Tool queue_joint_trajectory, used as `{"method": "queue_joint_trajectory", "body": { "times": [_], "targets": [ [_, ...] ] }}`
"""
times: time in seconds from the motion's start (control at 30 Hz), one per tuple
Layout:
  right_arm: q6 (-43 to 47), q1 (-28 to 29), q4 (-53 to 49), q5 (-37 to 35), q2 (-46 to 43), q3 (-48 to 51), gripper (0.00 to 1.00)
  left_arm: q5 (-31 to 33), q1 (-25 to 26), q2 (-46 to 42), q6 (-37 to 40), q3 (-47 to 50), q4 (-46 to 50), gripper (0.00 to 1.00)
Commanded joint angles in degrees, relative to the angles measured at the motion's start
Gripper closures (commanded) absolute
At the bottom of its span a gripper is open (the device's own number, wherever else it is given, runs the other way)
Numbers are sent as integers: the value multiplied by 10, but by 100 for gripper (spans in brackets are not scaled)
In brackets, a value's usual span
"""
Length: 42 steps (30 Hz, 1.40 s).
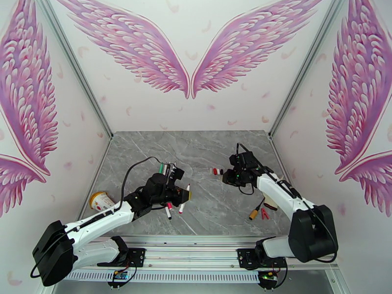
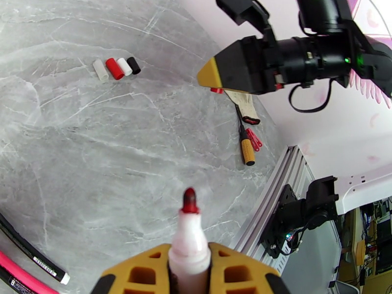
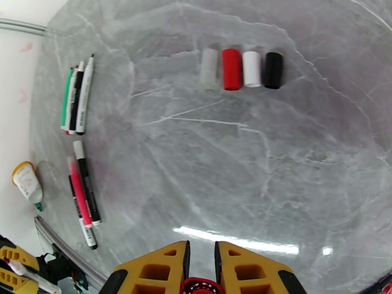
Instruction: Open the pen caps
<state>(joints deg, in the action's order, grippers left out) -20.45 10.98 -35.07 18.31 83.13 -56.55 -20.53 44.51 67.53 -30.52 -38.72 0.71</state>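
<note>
- Pen caps (image 3: 241, 68): four short plastic cylinders (one cloudy-clear, one red, one white, one black) lie side by side in a row on the grey marble-patterned worktop (image 3: 294, 182), ahead of the right arm.
- A fifth one, a short red cap (image 3: 200, 286), is pinched between the yellow fingers of the right gripper (image 3: 201, 253) and held off the worktop.
- The left gripper (image 2: 190, 258) has its yellow fingers pressed onto a white-barrelled marker pen (image 2: 188, 236). The pen's red felt tip (image 2: 189, 201) sticks out bare, pointing upward.
- Step in hand, as I judge it: this pen is uncapped and its two parts are well apart, each carried by one arm and neither set down yet.
- Other pens: a bundle of four thin pens (image 3: 77, 96) in green, white and black lies at the far left. A second cluster, with a pink pen (image 3: 81, 197) in it, lies nearer the left arm. Whether those are capped is too small to tell.
- Next move, likely: the right arm lowers the red cap to the end of the row and spreads its fingers only once the cap rests, since a small round piece may roll.
- The left arm then needs to lay its pen beside the others without dragging the wet tip across the worktop.
</note>
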Motion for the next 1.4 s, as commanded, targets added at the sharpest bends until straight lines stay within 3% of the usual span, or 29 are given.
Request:
{"method": "queue_joint_trajectory", "body": {
  "times": [0.0,0.4,0.8,1.37],
  "targets": [
    [31,-9,-29,-27,41,-51,93,-5,-2,-6,-3,4,-15,99],
    [58,-33,-79,-59,195,-171,91,-1,-1,-1,-2,-3,-6,99],
    [58,-65,-75,-1,250,-201,89,-5,-4,28,9,-25,9,99],
    [60,-74,-77,12,344,-277,85,-13,-4,46,1,-25,0,99]
  ]
}}
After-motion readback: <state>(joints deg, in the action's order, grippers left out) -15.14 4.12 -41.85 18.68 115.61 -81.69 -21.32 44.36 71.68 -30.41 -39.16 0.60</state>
